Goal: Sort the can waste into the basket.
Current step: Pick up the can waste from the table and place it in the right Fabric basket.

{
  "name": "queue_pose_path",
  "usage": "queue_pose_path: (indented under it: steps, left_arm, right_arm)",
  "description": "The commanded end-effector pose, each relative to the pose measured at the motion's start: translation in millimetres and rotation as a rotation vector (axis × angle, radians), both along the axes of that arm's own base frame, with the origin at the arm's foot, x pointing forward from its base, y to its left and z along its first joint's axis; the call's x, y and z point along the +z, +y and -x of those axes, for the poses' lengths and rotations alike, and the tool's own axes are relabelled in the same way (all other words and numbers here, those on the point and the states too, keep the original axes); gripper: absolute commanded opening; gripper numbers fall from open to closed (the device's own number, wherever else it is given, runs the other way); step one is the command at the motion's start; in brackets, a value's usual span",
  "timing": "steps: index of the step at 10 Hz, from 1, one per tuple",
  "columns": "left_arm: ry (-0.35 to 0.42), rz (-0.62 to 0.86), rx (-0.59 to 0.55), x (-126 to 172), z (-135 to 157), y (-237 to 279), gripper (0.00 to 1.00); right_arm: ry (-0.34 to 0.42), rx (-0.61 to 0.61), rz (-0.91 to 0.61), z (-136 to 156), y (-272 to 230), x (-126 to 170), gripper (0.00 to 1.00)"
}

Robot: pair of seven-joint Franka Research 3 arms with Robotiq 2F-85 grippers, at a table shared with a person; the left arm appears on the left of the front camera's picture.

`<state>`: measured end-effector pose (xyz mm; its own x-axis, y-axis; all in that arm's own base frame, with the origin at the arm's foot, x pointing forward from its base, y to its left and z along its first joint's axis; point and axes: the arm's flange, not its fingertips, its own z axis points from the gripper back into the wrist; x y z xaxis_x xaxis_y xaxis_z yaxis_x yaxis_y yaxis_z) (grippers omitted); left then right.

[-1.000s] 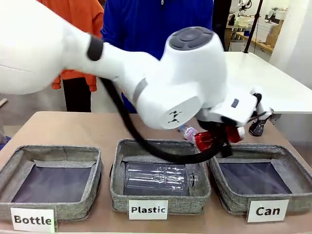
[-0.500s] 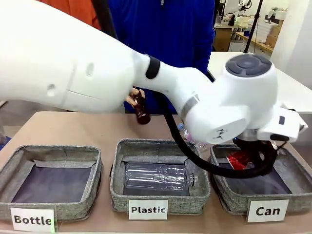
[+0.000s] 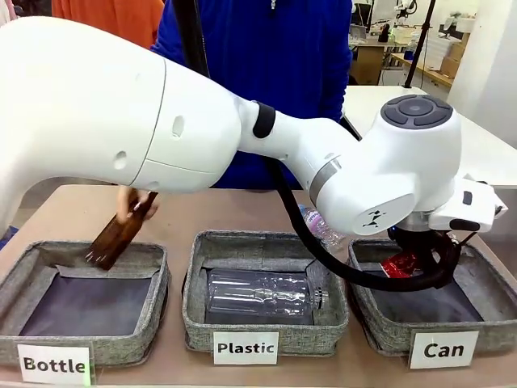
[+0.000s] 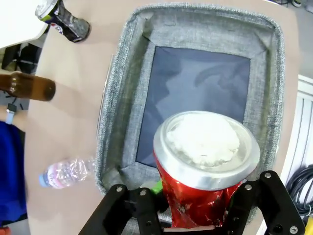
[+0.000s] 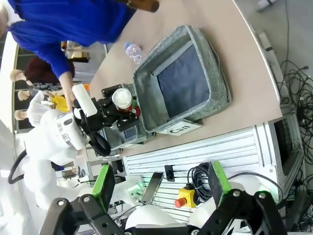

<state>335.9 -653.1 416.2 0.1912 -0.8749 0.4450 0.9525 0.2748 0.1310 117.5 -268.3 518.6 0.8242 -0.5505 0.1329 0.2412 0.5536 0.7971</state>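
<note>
The crushed red can [image 4: 205, 152], silver end towards the camera, sits between the fingers of my left gripper [image 4: 195, 200], which is shut on it. It hangs just above the grey "Can" basket [image 4: 122, 98], over its left side; from the front the red can [image 3: 401, 264] is just inside the basket's [image 3: 485, 283] back rim. The black can [image 4: 63, 19] stands on the table beyond the basket. My right gripper [image 5: 161, 188] is open, high off to the side, looking down on the Can basket [image 5: 215, 98].
A person's hand lowers a brown bottle [image 3: 117, 234] into the "Bottle" basket [image 3: 89, 343]. The "Plastic" basket [image 3: 266, 331] holds a clear bottle. A small plastic bottle [image 3: 321, 226] and another brown bottle [image 4: 27, 88] lie on the table behind.
My left arm swung right and carried the red can down over the Can basket. The person's hand moved a brown bottle from mid-table to the Bottle basket.
</note>
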Motion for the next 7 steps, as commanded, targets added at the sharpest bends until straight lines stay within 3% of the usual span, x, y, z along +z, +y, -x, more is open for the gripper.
queue_pose_path:
  steps: [1,2,4,5,6,7]
  left_arm:
    - [0.000,-0.014,-0.014,3,2,2,0.81]
    - [0.001,-0.014,-0.011,3,2,4,1.00]
    - [-0.005,-0.011,-0.005,5,3,9,1.00]
    - [-0.001,-0.008,-0.001,5,2,11,0.92]
    - [-0.009,-0.015,0.002,5,1,12,1.00]
    - [-0.007,-0.014,0.003,6,1,15,1.00]
  right_arm:
    - [-0.022,0.004,0.007,12,0,-1,1.00]
    - [-0.022,0.004,0.007,12,0,-1,1.00]
    - [-0.022,0.004,0.007,12,0,-1,1.00]
    - [-0.022,0.004,0.007,12,0,-1,1.00]
    - [-0.022,0.004,0.007,12,0,-1,1.00]
    - [-0.022,0.004,0.007,12,0,-1,1.00]
